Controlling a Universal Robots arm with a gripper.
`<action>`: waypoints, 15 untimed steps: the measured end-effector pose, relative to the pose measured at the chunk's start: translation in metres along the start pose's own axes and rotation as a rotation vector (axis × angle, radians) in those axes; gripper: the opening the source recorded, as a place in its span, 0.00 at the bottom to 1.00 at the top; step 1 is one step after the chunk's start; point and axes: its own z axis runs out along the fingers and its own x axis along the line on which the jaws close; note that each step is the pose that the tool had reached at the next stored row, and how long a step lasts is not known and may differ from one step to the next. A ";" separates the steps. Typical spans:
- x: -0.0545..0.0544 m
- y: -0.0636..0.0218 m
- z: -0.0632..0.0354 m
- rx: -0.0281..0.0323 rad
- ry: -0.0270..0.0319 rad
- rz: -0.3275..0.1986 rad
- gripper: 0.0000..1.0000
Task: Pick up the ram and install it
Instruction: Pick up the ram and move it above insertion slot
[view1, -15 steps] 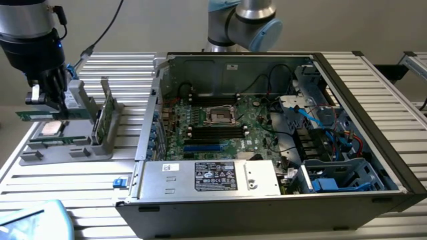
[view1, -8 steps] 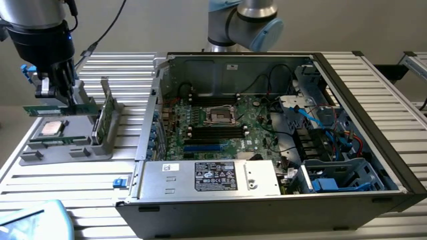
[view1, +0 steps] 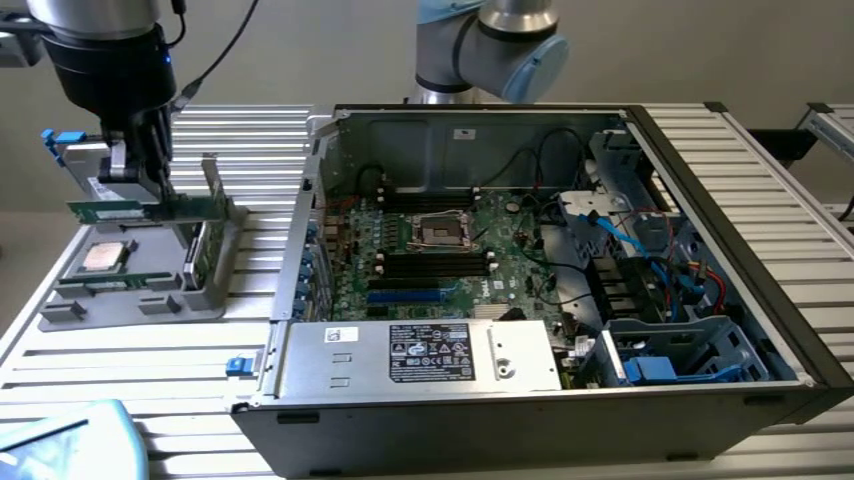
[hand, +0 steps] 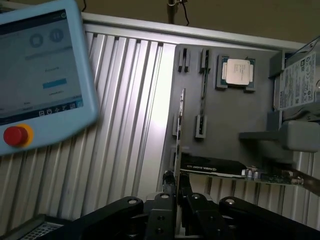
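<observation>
We see the gripper (view1: 140, 195) (hand: 178, 192) pinched narrowly on the ram (view1: 107, 211) (hand: 181, 135), the green stick clamped between its fingers. Just beneath it lies the grey tray (view1: 67, 300) holding a processor (view1: 107, 257); the open computer case (view1: 747, 260) stands well apart.

Green circuit-board ram (view1: 107, 211), matt grey plastic tray (view1: 67, 312)

Slim green ram (view1: 114, 211), horiz., on edge, gripped by end effector (view1: 150, 203), above grey tray (view1: 80, 300)
</observation>
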 end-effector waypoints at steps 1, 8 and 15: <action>0.001 -0.0034 -0.0019 0.0000 -0.0001 0.000 0.14; 0.006 -0.0309 -0.0160 0.0004 -0.0017 -0.002 0.14; 0.010 -0.0569 -0.0306 0.0008 -0.0038 -0.004 0.14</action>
